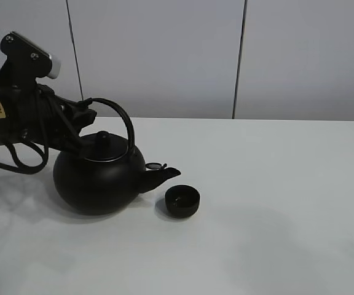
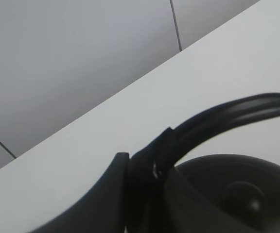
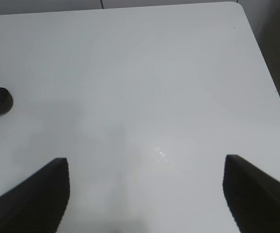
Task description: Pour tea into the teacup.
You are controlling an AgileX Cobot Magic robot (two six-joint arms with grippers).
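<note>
Though teacup (image 1: 182, 201) sat on table (image 1: 275, 233) close by kettle (image 1: 100, 178) spout (image 1: 163, 176), no tea seen falling; whether spout tip was over rim, couldn't tell. Left pincer (image 1: 85, 112) clamped on kettle handle (image 1: 125, 120): slow, small tilt looked wise. Right pincer (image 3: 145, 167) gaped wide, empty.

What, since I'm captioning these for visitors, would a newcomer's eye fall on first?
First comes the big black kettle at the left of the white table, its arched handle clamped by the left gripper. Just past its spout sits the tiny black teacup. The right gripper hangs open above the table, holding nothing.
</note>
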